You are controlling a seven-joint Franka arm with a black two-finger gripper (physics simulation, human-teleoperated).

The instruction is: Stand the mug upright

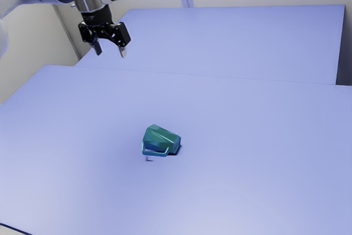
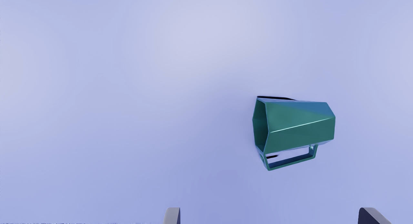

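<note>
Mug [image 1: 160, 138] is down on its side on the bench [image 1: 253, 158], nothing gripping it. Claw [image 1: 110, 53] hangs well above the bench, empty, fingers [image 2: 173, 216] spread wide. In the exterior view the mug sits lower than the claw and toward that view's right, well apart from it, so travel is over and down.

Key bit is the long axis. In the wrist view, mouth [image 2: 260, 127] to base [image 2: 331, 129] runs close to parallel with the line from one finger to the other. Mug is ahead of that line, slightly off the midline: mouth end nearer the middle, base reaching toward one finger's side. Handle [image 2: 292, 161] is on the flank facing the finger line.

My read: closing at this angle would go end to end, one finger at the mouth, one at the base. For a grip across the body, I'd turn the claw about a quarter turn, then descend and tip the mug base-down. Watch the handle, it could foul a finger. Faceted, tapering sides may slip or twist on lift. Task looks to be at the approach stage, righting not done.
</note>
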